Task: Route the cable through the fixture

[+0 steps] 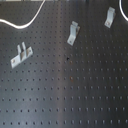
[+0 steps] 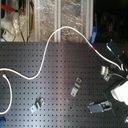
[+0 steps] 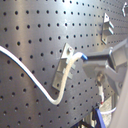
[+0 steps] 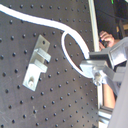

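The white cable (image 2: 47,47) snakes across the black board from the second exterior view's left, arcs up, then drops to my gripper (image 2: 111,74) at the second exterior view's right. The gripper is shut on the cable's end (image 4: 75,50), which curls in a loop to the fingers (image 4: 95,67). The fixture (image 4: 37,62), a small silver clip, lies flat on the board just beside that loop. In the first wrist view the cable (image 3: 60,90) runs along the fixture's (image 3: 61,70) edge; whether they touch I cannot tell. The first exterior view shows the fixture (image 1: 109,18) but not the gripper.
A larger bent strip (image 1: 73,34) and a wide two-pronged bracket (image 1: 20,55) are fixed to the perforated board (image 1: 75,95). Both show in the second exterior view, the strip (image 2: 76,87) and the bracket (image 2: 37,105). Clutter and foil-covered panels (image 2: 60,15) stand behind the board.
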Robot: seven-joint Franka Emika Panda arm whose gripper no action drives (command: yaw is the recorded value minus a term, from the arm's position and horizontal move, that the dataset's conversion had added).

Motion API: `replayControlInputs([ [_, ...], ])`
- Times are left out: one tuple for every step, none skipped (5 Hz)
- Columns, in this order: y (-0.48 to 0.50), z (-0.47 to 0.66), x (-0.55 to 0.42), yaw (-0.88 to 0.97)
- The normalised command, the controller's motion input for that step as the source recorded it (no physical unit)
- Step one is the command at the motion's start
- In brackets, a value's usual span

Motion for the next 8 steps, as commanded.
replayControlInputs([
  [0.598, -0.17, -0.093, 0.00],
  [0.603, -0.15, -0.267, 0.14],
  [0.433, -0.08, -0.244, 0.14],
  [0.170, 0.00, -0.100, 0.00],
  [-0.174, 0.28, 0.031, -0.08],
  [-0.206, 0.28, 0.014, -0.08],
  [-0.070, 0.07, 0.045, -0.01],
  [-0.096, 0.25, 0.065, -0.02],
])
